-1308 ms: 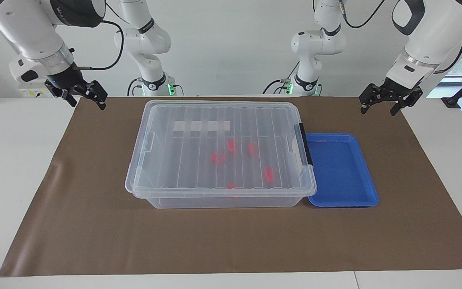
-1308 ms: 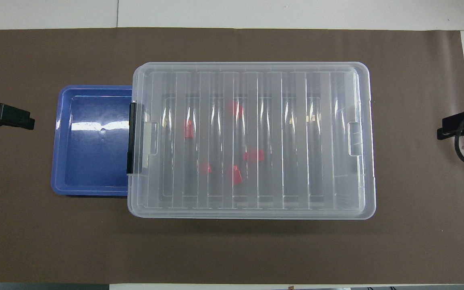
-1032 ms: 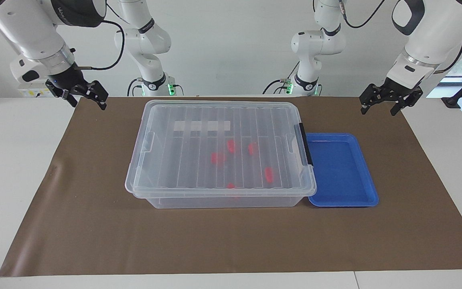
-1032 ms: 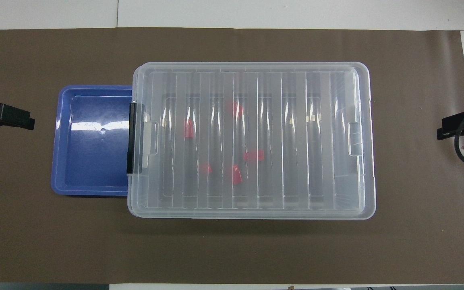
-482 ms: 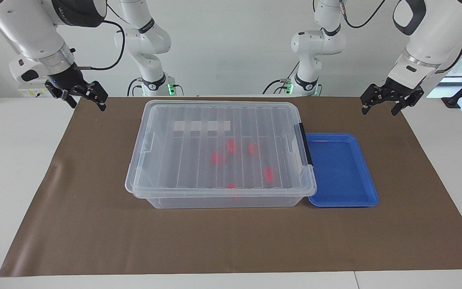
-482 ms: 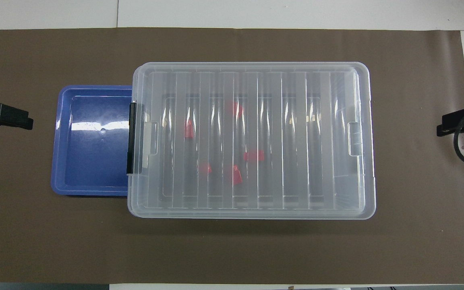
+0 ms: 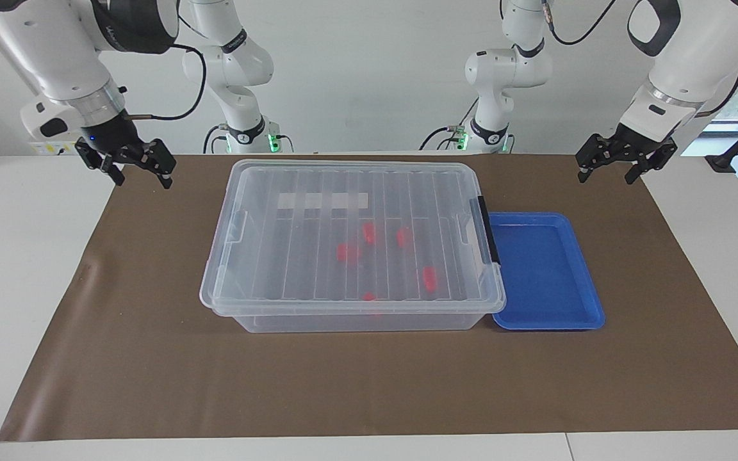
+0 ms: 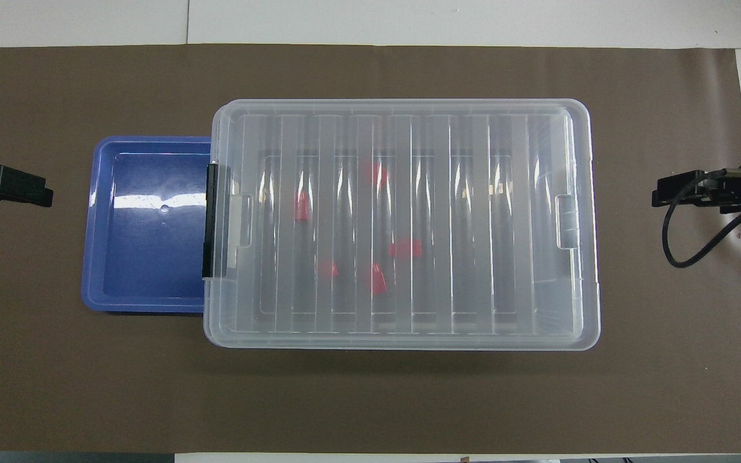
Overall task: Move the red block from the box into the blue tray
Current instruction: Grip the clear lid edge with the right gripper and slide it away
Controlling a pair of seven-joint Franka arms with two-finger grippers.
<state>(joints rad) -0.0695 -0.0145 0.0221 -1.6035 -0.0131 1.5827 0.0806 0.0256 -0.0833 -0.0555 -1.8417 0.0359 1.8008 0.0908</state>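
The box (image 7: 353, 237) is a large clear bin with its ribbed lid on, standing mid-table; it also shows in the overhead view (image 8: 473, 222). Its black latch clip (image 7: 488, 230) faces the blue tray (image 7: 545, 272), which lies empty against the box toward the left arm's end and also shows in the overhead view (image 8: 145, 257). Several red blocks lie inside the box under the lid, one (image 7: 429, 278) near the latch end (image 8: 301, 207). My left gripper (image 7: 605, 178) hangs open and empty over the mat's edge. My right gripper (image 7: 142, 179) hangs open and empty over the mat's edge at the box's other end.
A brown mat (image 7: 369, 384) covers most of the white table (image 7: 16, 288). In the overhead view the left gripper (image 8: 45, 193) sits beside the tray and the right gripper (image 8: 657, 196), with a looping cable, beside the box's unlatched end.
My right gripper has turned and moved inward over the mat toward the box. My left gripper has barely moved. Box, tray and blocks are as before.
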